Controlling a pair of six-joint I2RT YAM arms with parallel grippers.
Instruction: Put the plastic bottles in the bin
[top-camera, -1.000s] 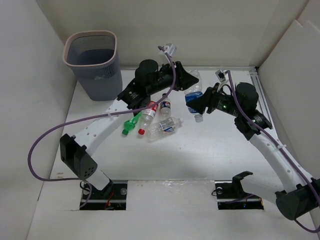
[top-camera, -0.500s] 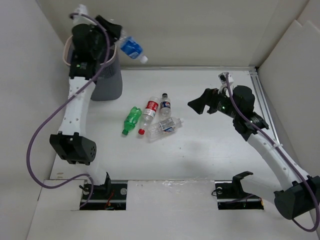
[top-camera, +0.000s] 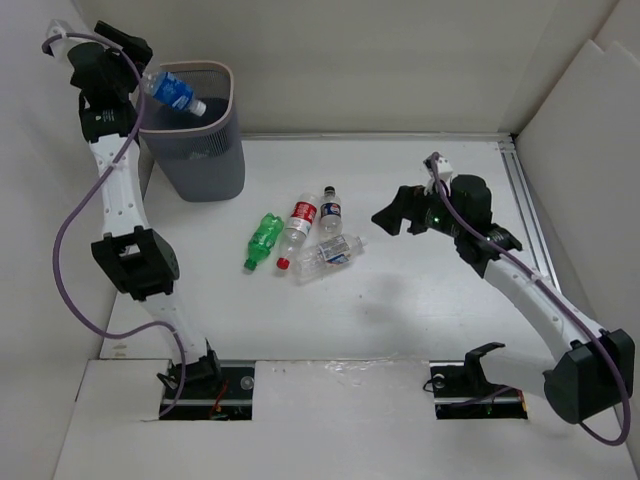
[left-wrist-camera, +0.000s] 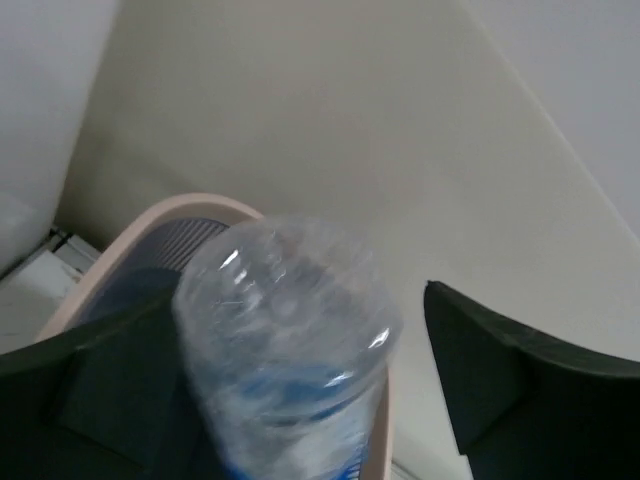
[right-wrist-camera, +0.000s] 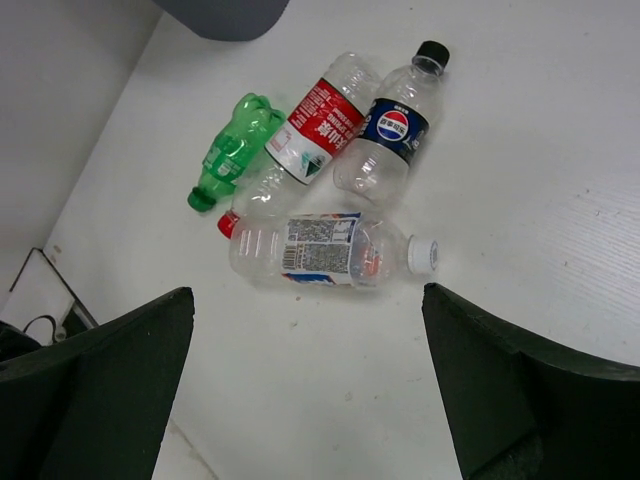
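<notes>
Left pincer (left-wrist-camera: 300, 330): jaws wider than the blue-labelled bottle (top-camera: 172, 92) between them, with a gap on one side. That bottle is now over the bin (top-camera: 205, 66) mouth; previously it was outside the rim.

Right pincer (right-wrist-camera: 308, 292): wide, empty, edged closer since. Ahead of it on the table (top-camera: 420, 300) lie the Pepsi bottle (right-wrist-camera: 390, 130), red-labelled bottle (right-wrist-camera: 318, 130), green bottle (right-wrist-camera: 235, 150) and pale-labelled bottle (right-wrist-camera: 325, 250). Other print unreadable.

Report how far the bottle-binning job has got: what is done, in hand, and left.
Done: no bottle shows inside the bin. In hand: the left gripper, jaws parted, has a blue-labelled bottle over the bin's rim. Left: the green bottle, red-labelled bottle, dark-labelled bottle and pale-labelled bottle lie on the table near the open, empty right gripper.
</notes>
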